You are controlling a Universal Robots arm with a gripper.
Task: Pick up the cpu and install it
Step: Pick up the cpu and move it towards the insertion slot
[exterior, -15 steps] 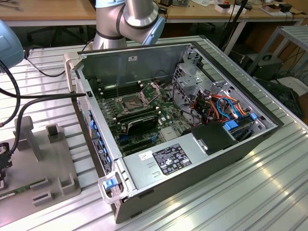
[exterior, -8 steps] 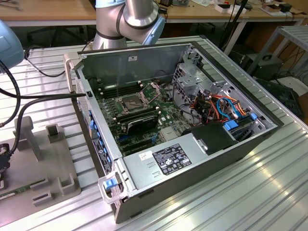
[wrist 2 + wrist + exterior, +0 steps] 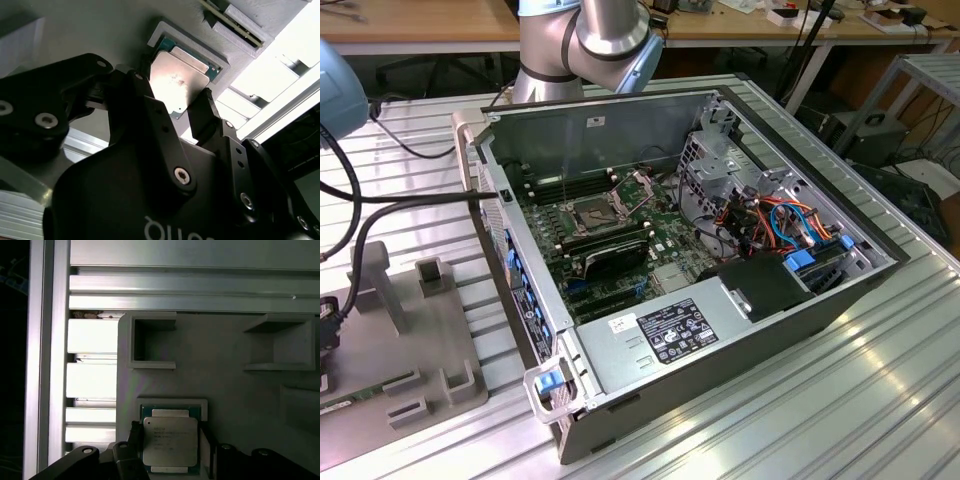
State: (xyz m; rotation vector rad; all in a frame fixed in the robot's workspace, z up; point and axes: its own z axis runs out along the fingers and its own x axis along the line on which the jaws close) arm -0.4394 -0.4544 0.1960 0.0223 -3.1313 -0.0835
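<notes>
On the ribbed counter, the cpu is being cradled in the grey tray's recess and straddled by spread fingers, one beside each opposite edge.

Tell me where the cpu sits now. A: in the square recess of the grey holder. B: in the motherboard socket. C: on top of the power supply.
A: both wrist views show the cpu lying in the recess of the grey holder, the gripper right at it.

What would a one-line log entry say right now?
black gripper: at square silver-grey metal cpu | cpu: lying in recess of grey plastic tray | install: pending
</notes>
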